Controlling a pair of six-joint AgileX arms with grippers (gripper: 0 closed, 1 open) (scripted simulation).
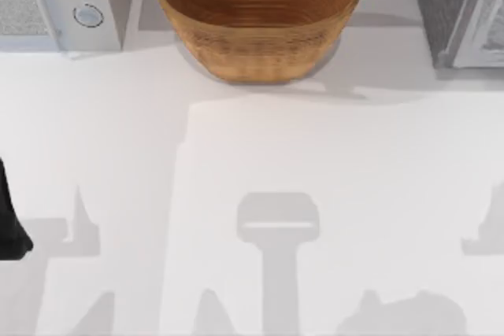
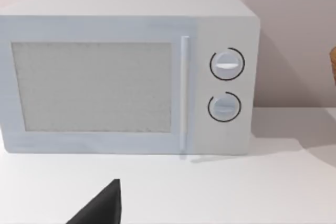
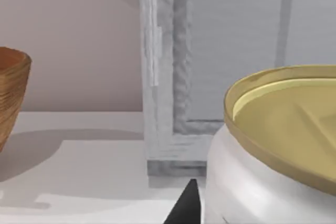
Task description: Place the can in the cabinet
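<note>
The can (image 3: pixel 278 150), with its white body and dull gold top, looms very close in the right wrist view. My right gripper (image 3: pixel 247 211) is shut on it, and one black fingertip (image 3: pixel 186 205) lies against its side. Just behind the can stands the cabinet (image 3: pixel 210 77) with its pale framed door panel. In the top view the cabinet (image 1: pixel 461 9) stands at the back right corner. My left arm (image 1: pixel 12 222) is parked at the table's left edge, and its gripper (image 2: pixel 102 208) faces the microwave.
A light grey microwave (image 1: pixel 59 1) with two round knobs stands at the back left. A large wicker basket (image 1: pixel 258 17) sits at the back middle, between the microwave and the cabinet. The white table (image 1: pixel 252 194) stretches in front of them.
</note>
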